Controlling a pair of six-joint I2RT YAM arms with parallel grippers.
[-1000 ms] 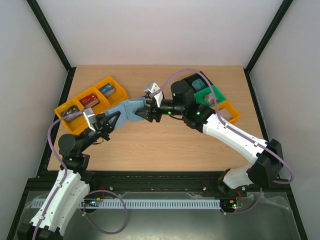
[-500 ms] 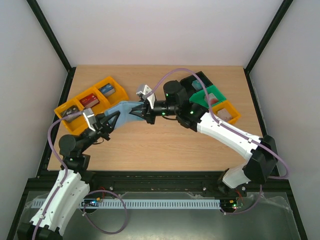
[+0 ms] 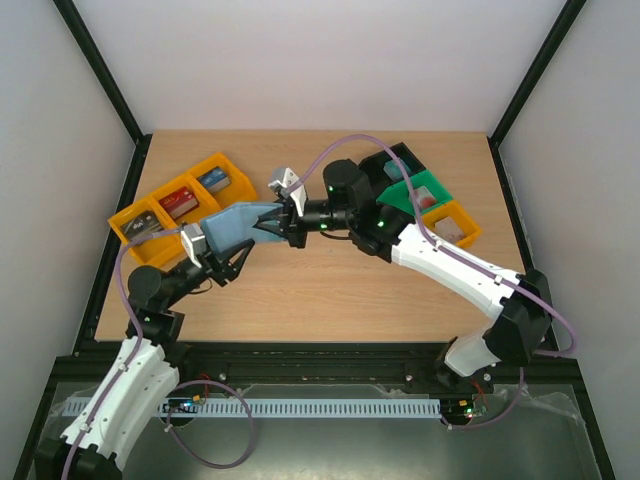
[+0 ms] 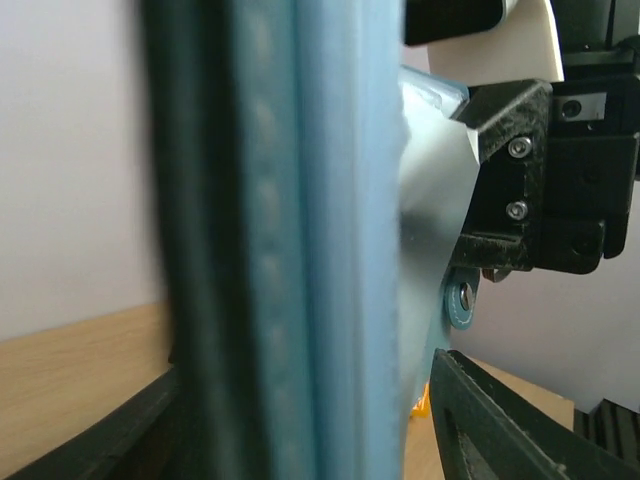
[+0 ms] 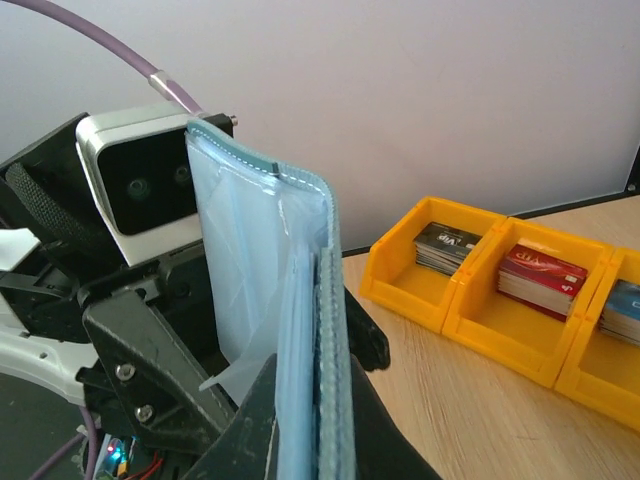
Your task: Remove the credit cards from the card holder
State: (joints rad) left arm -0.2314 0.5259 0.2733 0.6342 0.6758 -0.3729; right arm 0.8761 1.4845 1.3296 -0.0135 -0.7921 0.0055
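Note:
The blue card holder [image 3: 238,222] hangs in the air above the table's left middle, stretched between both grippers. My right gripper [image 3: 277,226] is shut on its right end; in the right wrist view the holder [image 5: 300,300] stands edge-on, pinched in the right gripper [image 5: 315,425]. My left gripper [image 3: 232,250] is open around the holder's left end. In the left wrist view the holder [image 4: 330,250] fills the gap of the left gripper [image 4: 315,425], and the right finger [image 4: 490,430] stands clear of it. The credit cards are hidden inside the holder.
A row of orange trays [image 3: 147,212] holding stacked cards sits at the back left, also seen in the right wrist view [image 5: 455,315]. Black [image 3: 407,155], green [image 3: 437,187] and orange [image 3: 470,232] trays stand at the back right, behind the right arm.
My right gripper has closed on the holder's right end. My left gripper, which had been shut on the holder, has opened, and the left arm has shifted slightly right.

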